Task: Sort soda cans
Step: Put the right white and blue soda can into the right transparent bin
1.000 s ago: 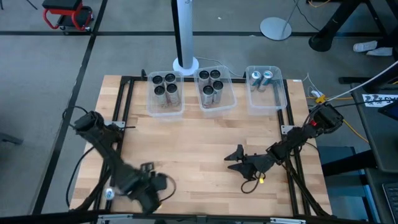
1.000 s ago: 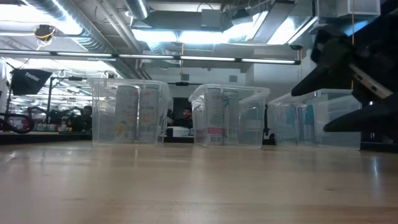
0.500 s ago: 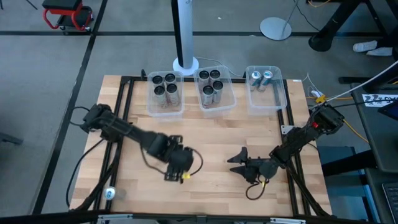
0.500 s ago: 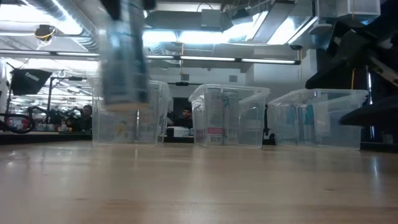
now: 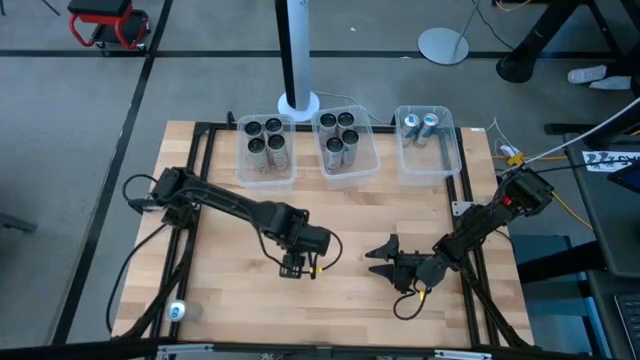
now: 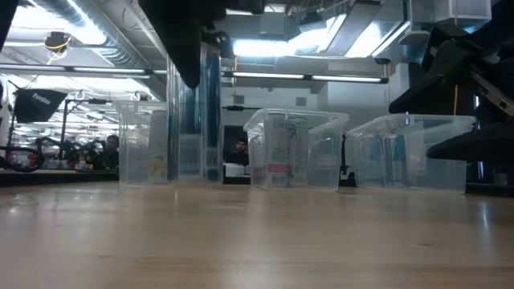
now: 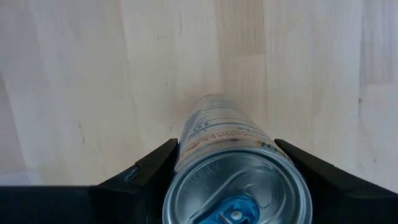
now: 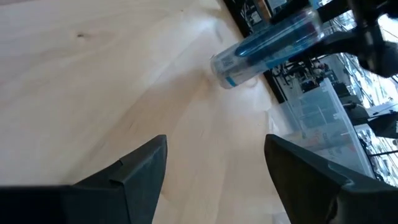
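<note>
Left gripper: over mid-tabletop, its fingers clamped on a soda can, one finger on each flank.
Can, position: sits between the left fingers, clear of the wood as far as the low view shows; its base is hard to make out there.
Can, long axis: runs straight out from between the fingers toward the tabletop, top end nearest the wrist, so upright.
Can, look: silver sides with small print, silver lid with a blue tab.
Right gripper: fingers spread, nothing between them, low over the tabletop; the held can lies beyond its fingertips, well apart.
Nearer arm: left, already gripping.
Bins: three clear ones along the back edge of the tabletop, beyond both the can and the left wrist; two hold dark-topped cans, the third pale-topped cans.
Next move, judged: carry to the third bin.
</note>
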